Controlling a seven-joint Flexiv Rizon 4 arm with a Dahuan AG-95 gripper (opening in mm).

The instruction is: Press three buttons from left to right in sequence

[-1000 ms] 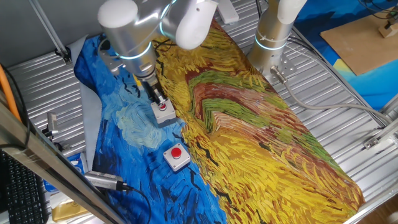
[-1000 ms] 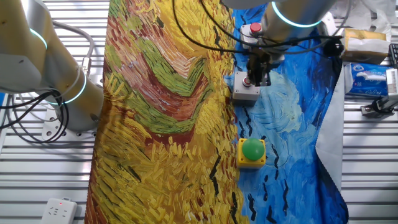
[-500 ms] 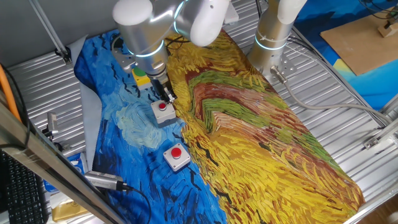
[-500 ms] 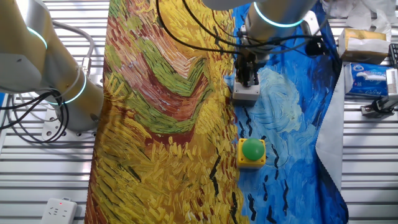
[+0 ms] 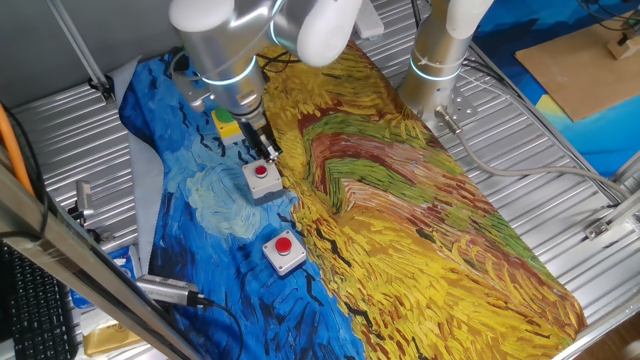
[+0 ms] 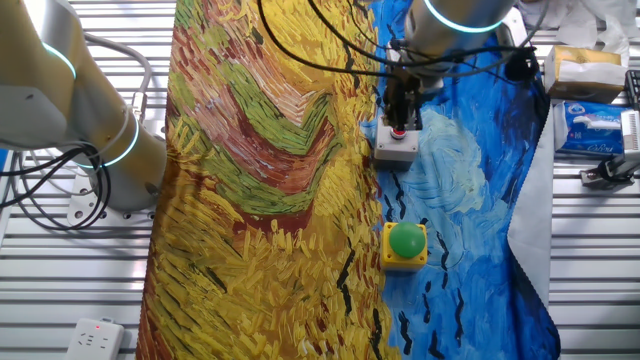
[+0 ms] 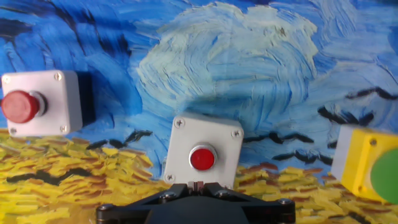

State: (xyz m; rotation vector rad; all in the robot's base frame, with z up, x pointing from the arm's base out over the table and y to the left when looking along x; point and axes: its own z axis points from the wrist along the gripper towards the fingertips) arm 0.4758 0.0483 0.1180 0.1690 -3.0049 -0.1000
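Three button boxes lie in a row on the painted cloth. The middle one, a red cap (image 5: 263, 171) on a light grey base, sits just below my gripper (image 5: 268, 153), which hovers a little above it without touching. In the other fixed view the gripper (image 6: 398, 126) hangs over the same box (image 6: 396, 150). In the hand view the fingertips meet, so the gripper (image 7: 198, 185) is shut and empty, with the middle red cap (image 7: 202, 158) just ahead. The other red button (image 5: 285, 245) (image 7: 18, 106) and the green button on its yellow base (image 6: 406, 242) (image 7: 371, 169) lie to either side.
The painted cloth (image 5: 420, 200) covers the ridged metal table. A second robot arm's base (image 5: 440, 60) stands at the far edge. Boxes and packets (image 6: 590, 125) lie beside the cloth. A metal cylinder (image 5: 165, 290) lies near the front left.
The gripper was slightly lower above the middle red button a second ago. It has since risen a little and now hangs slightly above it. The buttons have not moved.
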